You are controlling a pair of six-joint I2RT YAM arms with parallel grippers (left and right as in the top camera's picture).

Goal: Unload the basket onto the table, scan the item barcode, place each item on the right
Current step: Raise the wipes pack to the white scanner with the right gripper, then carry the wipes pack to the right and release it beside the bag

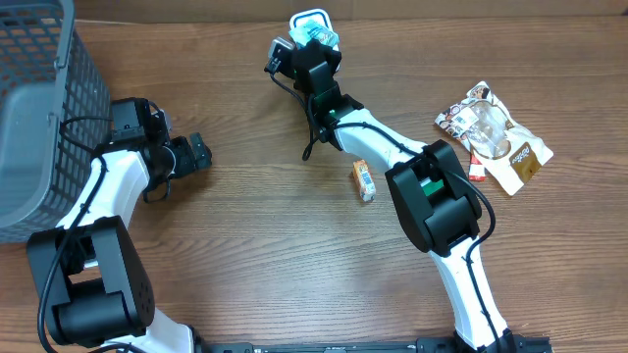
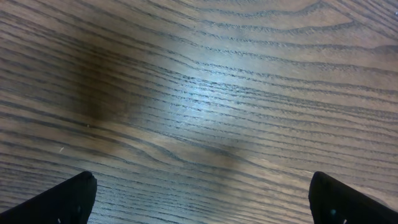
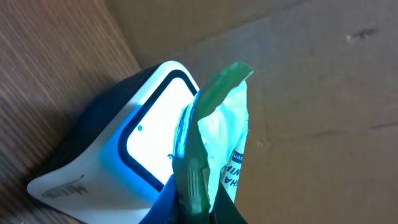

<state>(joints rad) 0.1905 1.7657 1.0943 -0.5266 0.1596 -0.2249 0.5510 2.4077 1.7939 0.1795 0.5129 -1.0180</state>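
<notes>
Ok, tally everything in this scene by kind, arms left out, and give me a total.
Basket: 1
Scanner: 1
Packaged goods: 4 (green packet in the right pincer, orange box, brown-and-white bag, green item partly under the right arm)
Red-and-white item, kind unclear: 1
Total: 7

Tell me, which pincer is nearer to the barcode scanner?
Right. The right pincer holds a green packet at the scanner; the left pincer stands open over the table, far left, near the basket.
</notes>
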